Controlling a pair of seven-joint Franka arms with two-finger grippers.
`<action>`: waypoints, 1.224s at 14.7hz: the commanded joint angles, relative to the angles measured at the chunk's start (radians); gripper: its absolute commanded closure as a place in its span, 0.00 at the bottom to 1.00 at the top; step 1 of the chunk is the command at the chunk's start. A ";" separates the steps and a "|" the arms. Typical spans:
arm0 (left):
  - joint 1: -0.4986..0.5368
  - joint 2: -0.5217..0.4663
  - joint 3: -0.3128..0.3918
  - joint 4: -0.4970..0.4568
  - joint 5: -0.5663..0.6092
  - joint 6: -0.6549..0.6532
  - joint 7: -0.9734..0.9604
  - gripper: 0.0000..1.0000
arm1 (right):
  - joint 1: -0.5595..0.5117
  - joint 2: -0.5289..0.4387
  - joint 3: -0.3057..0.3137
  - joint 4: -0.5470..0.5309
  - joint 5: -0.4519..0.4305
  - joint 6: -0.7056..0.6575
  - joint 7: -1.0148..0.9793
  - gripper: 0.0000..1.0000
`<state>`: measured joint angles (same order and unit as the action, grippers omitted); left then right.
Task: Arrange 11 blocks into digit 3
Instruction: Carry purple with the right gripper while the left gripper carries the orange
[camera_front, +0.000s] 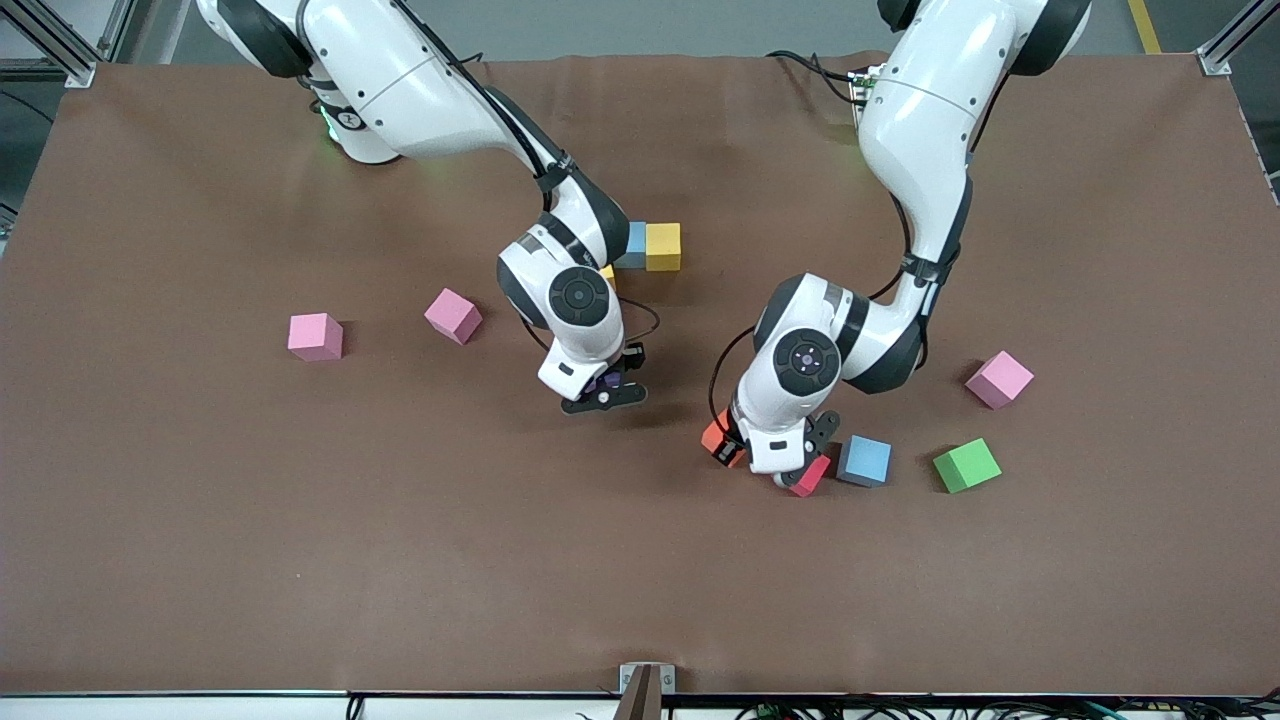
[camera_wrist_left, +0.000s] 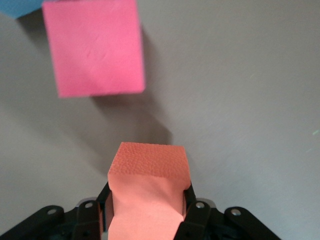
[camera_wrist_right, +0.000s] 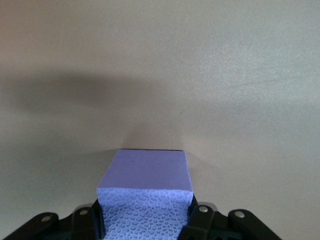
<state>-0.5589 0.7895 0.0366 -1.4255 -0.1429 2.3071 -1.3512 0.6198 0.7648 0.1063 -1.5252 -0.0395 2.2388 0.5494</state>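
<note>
1. Across the brown tabletop (camera_front: 200, 520) in the front view, the right gripper (camera_front: 605, 390) hung over bare tabletop near the middle, clenched on a purple block (camera_front: 604, 381) that showed only as a sliver between its fingers. The left gripper (camera_front: 770, 462) was low toward the left arm's end, grasping an orange block (camera_front: 716, 437). A red block (camera_front: 810, 475) lay tilted just beside that gripper, and a light blue block (camera_front: 866, 460) sat next to the red one. A green block (camera_front: 966, 465) lay near them, closer to the left arm's end. Farther from the camera, a yellow block (camera_front: 663, 246) touched a second light blue block (camera_front: 634, 245), partly hidden by the right arm; a scrap of another yellow block (camera_front: 608, 273) peeked out beside the right wrist. Three pink cubes lay apart: one (camera_front: 998, 379) near the left arm's elbow, two (camera_front: 453, 315) (camera_front: 315, 336) toward the right arm's end.

2. From the left wrist view, the left gripper (camera_wrist_left: 147, 212) had its fingers (camera_wrist_left: 192, 212) pressed on the orange block (camera_wrist_left: 149, 192), squeezing the foam. The red block (camera_wrist_left: 95, 45) lay on the tabletop ahead, apart from the held block, with a corner of the light blue block (camera_wrist_left: 20, 6) at its edge.

3. From the right wrist view, the right gripper (camera_wrist_right: 145, 215) clamped the purple block (camera_wrist_right: 146, 192) over bare tabletop.
</note>
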 joint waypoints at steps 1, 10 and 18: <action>-0.013 -0.035 0.026 -0.001 0.031 0.003 -0.042 0.98 | -0.005 0.004 0.001 0.008 -0.016 -0.011 0.004 0.68; -0.009 -0.196 0.002 -0.024 0.049 -0.210 -0.544 0.97 | -0.025 -0.041 0.000 0.017 -0.013 -0.074 0.012 0.00; -0.081 -0.222 -0.032 -0.147 0.051 -0.128 -0.974 0.96 | -0.110 -0.382 0.001 0.020 0.000 -0.461 0.006 0.00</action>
<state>-0.5954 0.6023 0.0029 -1.4865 -0.1117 2.1224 -2.2100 0.5416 0.4867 0.0946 -1.4521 -0.0395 1.8301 0.5495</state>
